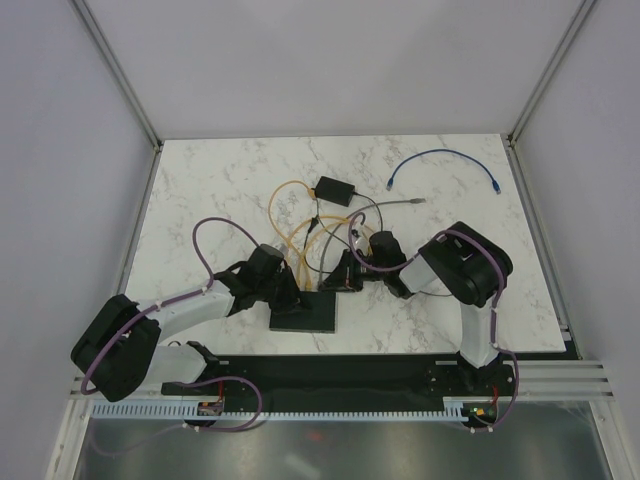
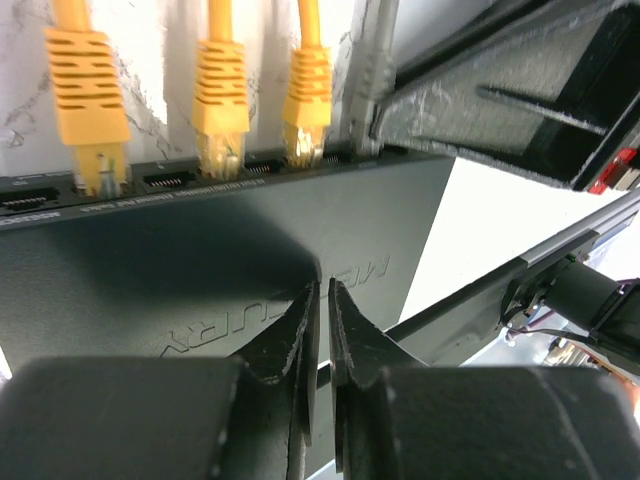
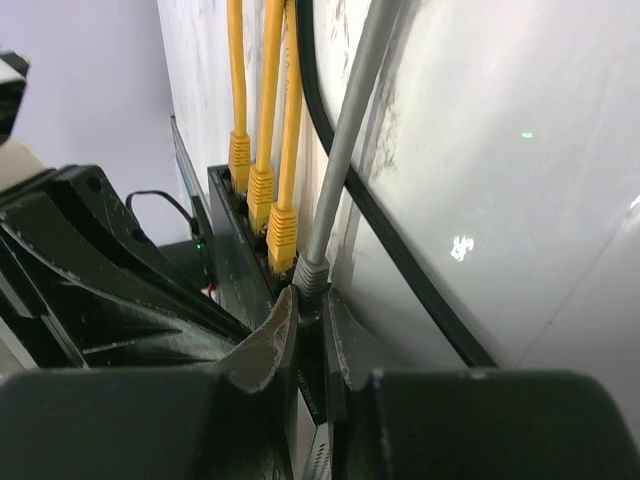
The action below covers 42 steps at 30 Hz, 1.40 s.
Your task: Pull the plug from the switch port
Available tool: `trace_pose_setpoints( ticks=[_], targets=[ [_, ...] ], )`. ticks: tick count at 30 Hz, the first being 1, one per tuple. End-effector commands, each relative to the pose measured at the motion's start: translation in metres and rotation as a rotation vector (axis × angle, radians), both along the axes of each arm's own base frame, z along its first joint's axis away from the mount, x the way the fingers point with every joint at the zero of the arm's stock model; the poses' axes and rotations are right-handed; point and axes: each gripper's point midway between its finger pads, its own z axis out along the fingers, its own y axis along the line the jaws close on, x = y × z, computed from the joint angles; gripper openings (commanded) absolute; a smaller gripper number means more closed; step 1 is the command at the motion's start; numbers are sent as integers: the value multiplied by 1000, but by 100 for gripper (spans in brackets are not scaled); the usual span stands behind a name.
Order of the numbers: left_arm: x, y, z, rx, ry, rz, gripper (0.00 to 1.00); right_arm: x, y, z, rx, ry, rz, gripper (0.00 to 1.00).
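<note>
Marble-patterned table point(image 1: 200, 190), holding: the switch point(image 1: 305, 318), a flat black box lying near the front edge between the two arms, sockets along its far long edge. Socket row, seen from the left wrist: three yellow plugs point(image 2: 222, 95) seated side by side, then one grey plug point(image 2: 368, 85) at the right end, also seated in its port. Left gripper point(image 2: 322, 310): low over the lettered top face of the switch point(image 2: 200, 280) near its near edge, fingers drawn together to a thin slit with nothing between them. Right gripper point(image 3: 310, 325): at the socket edge, fingertips closed on either side of the grey plug point(image 3: 311, 275), its grey cable point(image 3: 350, 130) running away up the table beside a black cable point(image 3: 400, 260). Further back: a smaller black box point(image 1: 335, 190) with thin leads. Far right: a loose blue cable point(image 1: 440, 155), well apart from the switch.
</note>
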Motion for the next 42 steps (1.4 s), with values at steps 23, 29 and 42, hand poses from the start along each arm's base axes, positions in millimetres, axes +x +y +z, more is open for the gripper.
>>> trace_pose_setpoints(
  ticks=[23, 29, 42],
  targets=[
    [-12, 8, -1, 17, -4, -25, 15, 54, 2, 41, -60, -236, -105, 0],
    [-9, 6, 17, -18, -77, -48, 18, 34, 5, 103, 7, -271, 2, 0],
    [-6, 7, 32, -34, -150, -83, 21, -40, -13, 255, 307, -378, 105, 0]
  ],
)
